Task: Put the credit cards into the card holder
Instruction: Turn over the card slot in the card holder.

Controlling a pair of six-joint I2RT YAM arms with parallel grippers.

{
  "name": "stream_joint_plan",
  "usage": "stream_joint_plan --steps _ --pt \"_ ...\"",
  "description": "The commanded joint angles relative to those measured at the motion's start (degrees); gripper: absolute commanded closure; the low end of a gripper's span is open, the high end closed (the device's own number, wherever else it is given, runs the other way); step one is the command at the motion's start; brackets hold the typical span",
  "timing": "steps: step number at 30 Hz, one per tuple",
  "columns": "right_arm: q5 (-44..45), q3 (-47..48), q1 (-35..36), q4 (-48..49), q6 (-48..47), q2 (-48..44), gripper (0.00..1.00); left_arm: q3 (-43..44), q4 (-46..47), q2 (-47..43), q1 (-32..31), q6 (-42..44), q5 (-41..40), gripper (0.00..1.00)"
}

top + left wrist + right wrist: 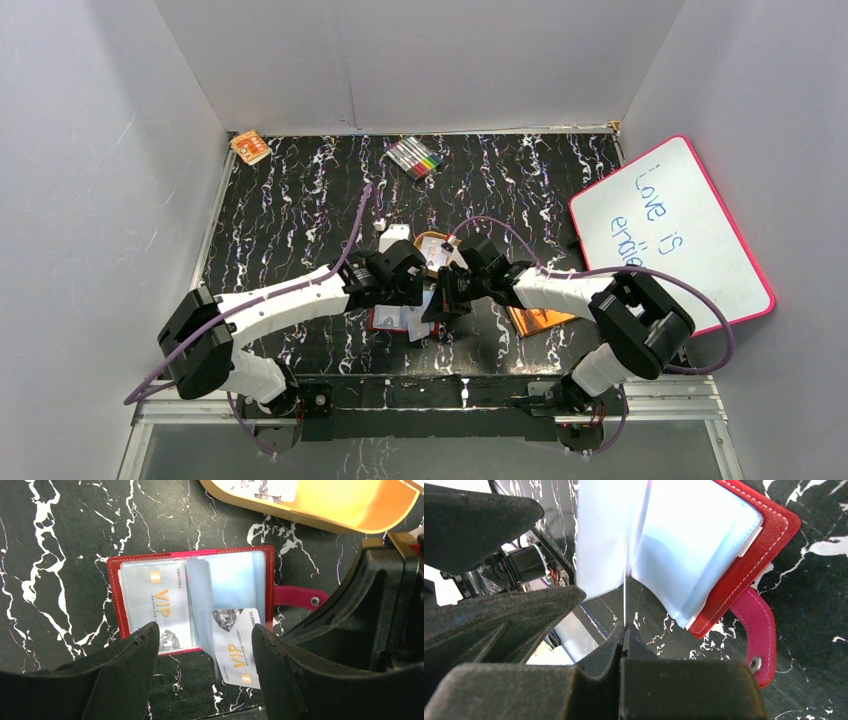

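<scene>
Left gripper [205, 632], nearest the lens in its wrist view: jaws stand apart and hold nothing, straddling the near edge of the card holder [114, 605]. The card holder lies open and flat on the table [60, 555], snap tab [300, 596] pointing toward the right arm, just near of the orange tray [350, 510]. One credit card [160, 605] sits fully inside the left-hand pocket. A second credit card [235, 652] is held over the holder's right half, not yet in a pocket, its near end jutting past the red edge, so the task appears unfinished. Right gripper [624, 630]: jaws closed on the second credit card, seen edge-on, probably to put it into a pocket.
</scene>
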Motion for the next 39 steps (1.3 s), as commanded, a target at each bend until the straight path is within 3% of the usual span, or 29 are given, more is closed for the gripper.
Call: stream_joint_plan --steps 1,7,13,16,23,33,39 --pt "-1.4 2.6 0.4 2.2 -1.2 1.0 1.0 -1.1 1.7 -0.6 2.5 0.1 0.4 0.35" --pt "-1.4 2.5 0.4 2.2 -1.3 1.5 1.0 -3.4 4.2 -1.2 6.8 1.2 3.2 0.41" --pt "-1.0 2.2 0.4 1.6 -1.7 2.2 1.0 -7.7 10.1 -2.6 10.8 1.6 10.5 0.58" --pt "-1.0 1.9 0.4 1.7 -1.8 2.2 1.0 -9.0 13.0 -2.8 11.1 1.8 14.2 0.63" --pt "-1.0 2.1 0.4 1.8 -2.0 2.6 1.0 -10.6 17.4 -2.6 11.4 2.0 18.3 0.66" --pt "-0.3 1.1 0.3 1.3 -2.2 2.2 1.0 -10.9 19.4 -3.8 11.9 1.4 20.4 0.96" --pt "0.2 1.1 0.3 0.8 -2.0 2.3 1.0 -10.7 18.4 -4.0 12.0 0.9 20.4 1.0"
